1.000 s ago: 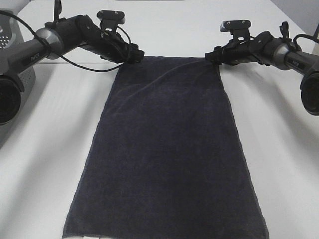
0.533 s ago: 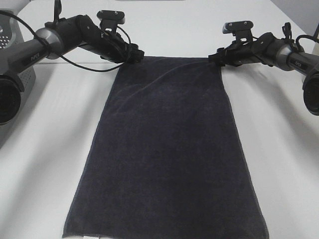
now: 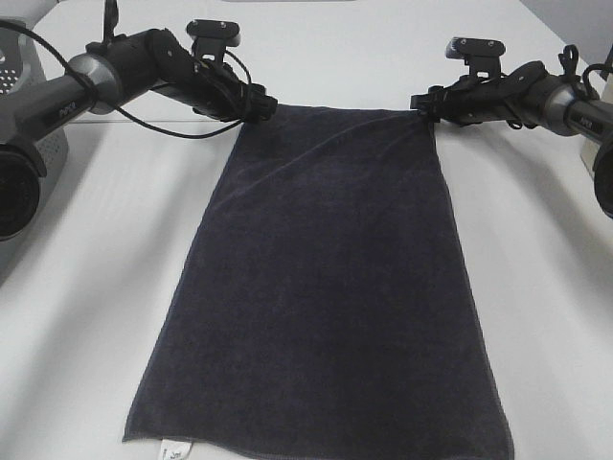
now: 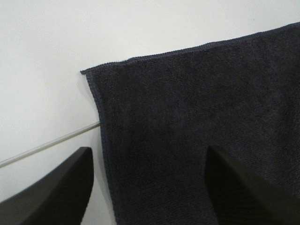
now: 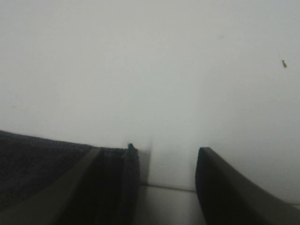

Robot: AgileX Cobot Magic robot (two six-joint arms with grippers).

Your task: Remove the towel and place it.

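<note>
Towel (image 3: 321, 287) flat on table (image 3: 86, 249), far edge at 12 o'clock; left gripper (image 3: 257, 103) open over its far-left corner; right gripper (image 3: 424, 102) open at far-right corner, gripping nothing.

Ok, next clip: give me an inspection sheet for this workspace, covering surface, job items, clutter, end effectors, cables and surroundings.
Surface: white table, bare around the cloth; a thin seam line shows in the left wrist view.
Job's things: towel, dark, spread flat lengthwise; small white tag at its near left corner.
Clutter: nothing seen.
End effectors: left end effector open, one finger over the towel's far left corner and one over the table; right end effector open at the far right corner, one finger over the towel's edge. Neither grips the cloth.
Cables: black cable hanging from the left arm above the table.
Surroundings: grey perforated basket at the far left edge, partly hidden.
</note>
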